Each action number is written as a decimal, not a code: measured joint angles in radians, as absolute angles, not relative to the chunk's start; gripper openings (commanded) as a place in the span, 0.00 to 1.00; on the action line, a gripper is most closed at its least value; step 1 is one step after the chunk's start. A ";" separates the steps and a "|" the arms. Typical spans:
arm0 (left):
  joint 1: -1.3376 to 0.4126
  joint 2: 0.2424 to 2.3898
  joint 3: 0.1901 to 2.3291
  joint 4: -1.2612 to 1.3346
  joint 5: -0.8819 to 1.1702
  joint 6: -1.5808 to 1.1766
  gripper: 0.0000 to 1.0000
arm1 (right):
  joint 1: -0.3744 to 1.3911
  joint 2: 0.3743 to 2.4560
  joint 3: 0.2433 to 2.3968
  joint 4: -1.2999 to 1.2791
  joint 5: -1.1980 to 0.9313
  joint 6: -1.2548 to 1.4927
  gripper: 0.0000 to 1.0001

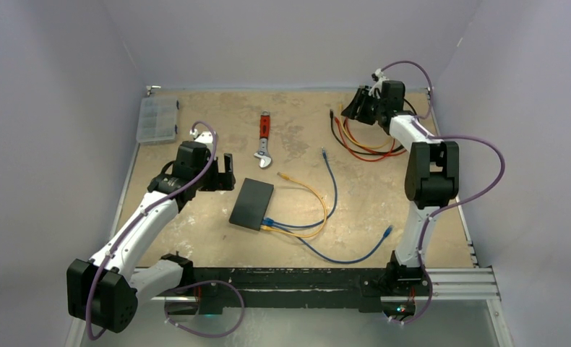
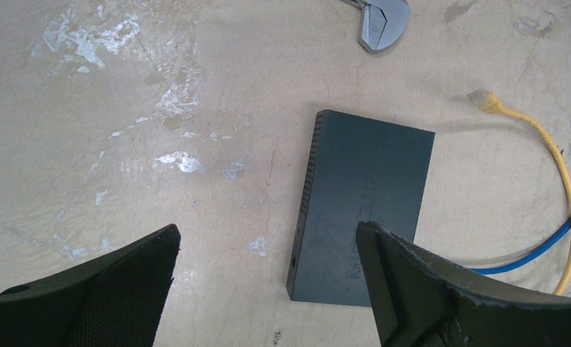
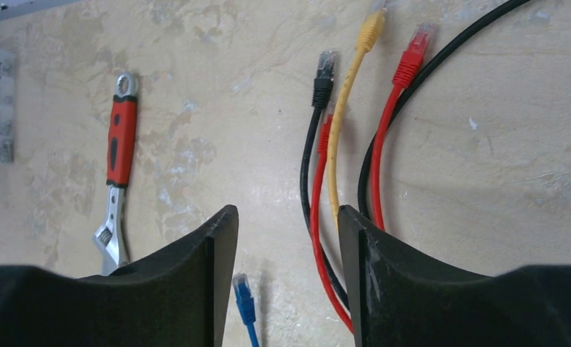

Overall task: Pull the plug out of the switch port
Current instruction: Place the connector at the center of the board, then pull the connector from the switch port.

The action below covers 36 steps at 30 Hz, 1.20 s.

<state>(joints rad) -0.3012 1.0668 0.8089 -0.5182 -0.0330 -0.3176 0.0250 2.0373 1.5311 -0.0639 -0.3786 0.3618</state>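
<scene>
Top external view: a clear compartment box [image 1: 157, 119], contents too small to tell, lies left of the left end effector [image 1: 226, 173], spread wide and empty. Just right of it on the worktop [image 1: 196, 224] lies the switch [image 1: 252, 204], blue plug [image 1: 267, 221] seated. The right end effector [image 1: 360, 108], parted and empty, hangs above loose cables [image 1: 362, 148].

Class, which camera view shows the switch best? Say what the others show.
Top external: the whole switch shows, with cables plugged into its right edge. Left wrist shows it closer, but a finger covers one corner and the ports are hidden. Right wrist misses it.
</scene>
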 measured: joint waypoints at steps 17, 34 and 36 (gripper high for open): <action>-0.301 1.079 0.809 -0.518 -0.033 -0.318 0.93 | 0.128 1.791 1.294 0.009 -0.464 0.347 0.72; -0.301 1.091 0.809 -0.518 -0.033 -0.318 0.93 | 0.393 1.513 0.997 -0.068 -0.401 0.275 0.74; -0.301 1.093 0.809 -0.519 -0.033 -0.318 0.93 | 0.413 1.473 0.957 -0.067 -0.391 0.275 0.75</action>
<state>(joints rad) -0.3012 1.0935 0.8089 -0.5186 -0.0330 -0.3180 0.4133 1.4731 0.9565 -0.0673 -0.3912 0.2749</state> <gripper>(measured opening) 0.926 0.740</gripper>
